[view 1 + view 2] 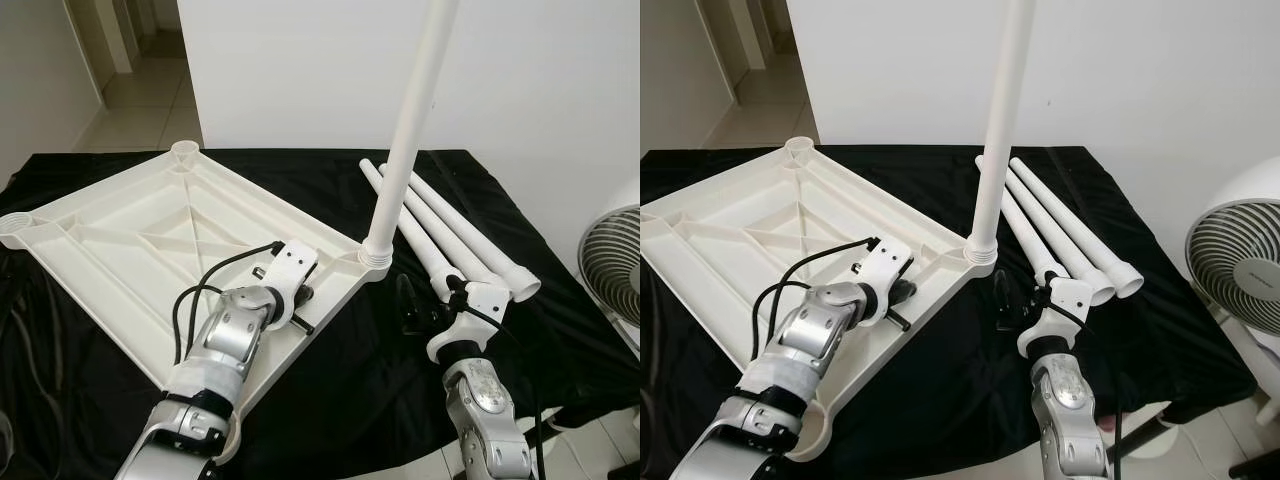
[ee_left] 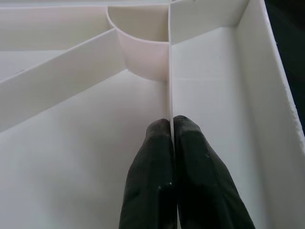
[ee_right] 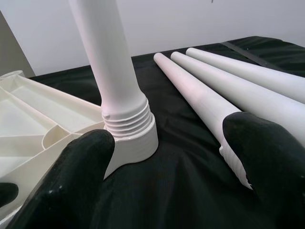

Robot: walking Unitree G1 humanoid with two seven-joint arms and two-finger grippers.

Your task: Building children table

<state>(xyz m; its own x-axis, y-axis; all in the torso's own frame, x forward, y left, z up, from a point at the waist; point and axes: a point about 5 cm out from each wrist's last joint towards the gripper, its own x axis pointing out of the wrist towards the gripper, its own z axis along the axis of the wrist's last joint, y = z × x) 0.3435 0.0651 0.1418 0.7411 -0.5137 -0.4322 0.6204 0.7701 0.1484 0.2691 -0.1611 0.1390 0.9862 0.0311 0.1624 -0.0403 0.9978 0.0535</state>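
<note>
Upturned tabletop (image 1: 120, 235) lying flat on the cloth (image 1: 350, 390), toward the left. One leg (image 1: 405, 130) standing upright in its near right corner socket (image 1: 375, 257). Three loose legs (image 1: 450, 235) lying side by side just right of that corner. Left pincer (image 2: 171, 162) pinched on a rib inside the near edge. Right pincer (image 3: 167, 162) spread, near the socket. Fan (image 1: 1240, 260) standing far right, off the cloth.

The top of the upright leg (image 1: 412, 120) is cut off by the upper edge in both eye views. The fan (image 1: 1240, 262) is cropped at the right edge (more so in the left eye view). Part of the tabletop (image 1: 110, 240) rim is hidden by the left arm.
</note>
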